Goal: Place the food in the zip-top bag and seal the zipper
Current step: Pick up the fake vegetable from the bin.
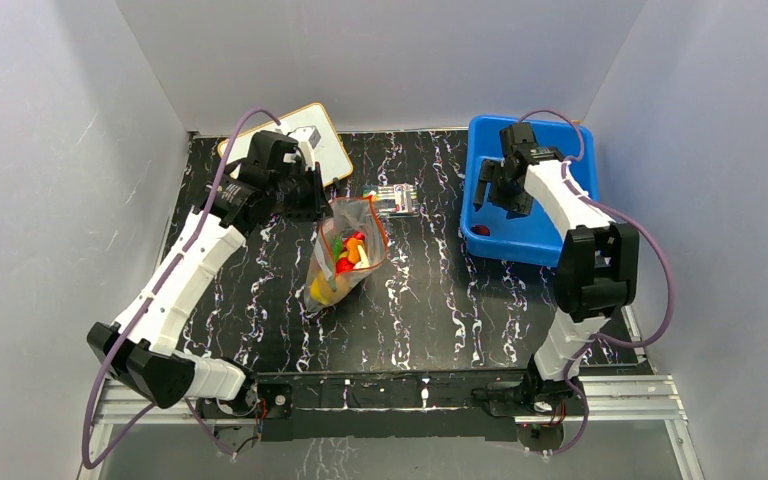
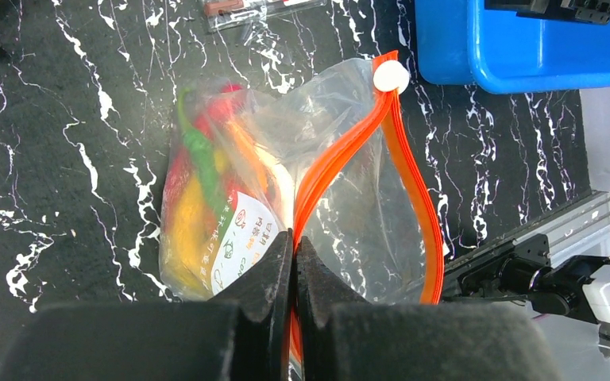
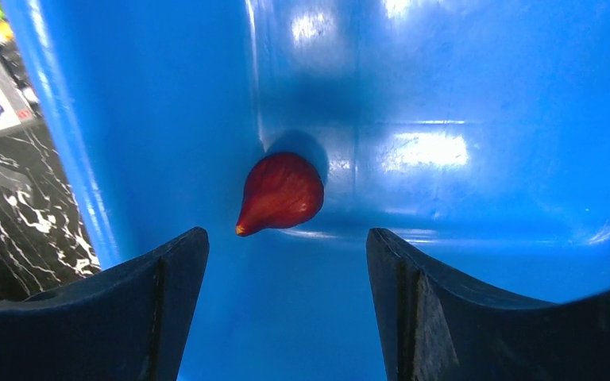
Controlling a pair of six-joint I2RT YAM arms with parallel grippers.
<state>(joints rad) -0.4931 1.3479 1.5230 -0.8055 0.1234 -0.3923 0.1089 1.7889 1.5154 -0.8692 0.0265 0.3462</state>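
The zip-top bag [image 1: 346,256] lies on the black marbled table with its mouth gaping. Inside it I see several toy foods [image 2: 198,198]: yellow, red and green pieces. The orange-red zipper [image 2: 415,186] splits into two strips that meet at a white slider [image 2: 390,77]. My left gripper [image 2: 294,240] is shut on the near strip of the zipper at the bag's mouth [image 1: 332,207]. A dark red toy food [image 3: 280,193] lies in the corner of the blue tub [image 3: 167,119]. My right gripper [image 3: 286,234] hangs open just above it, touching nothing [image 1: 487,198].
The blue tub [image 1: 532,243] stands at the back right. A clear pack of markers [image 1: 397,198] lies behind the bag. A white board [image 1: 332,140] sits at the back left. Grey walls close in three sides.
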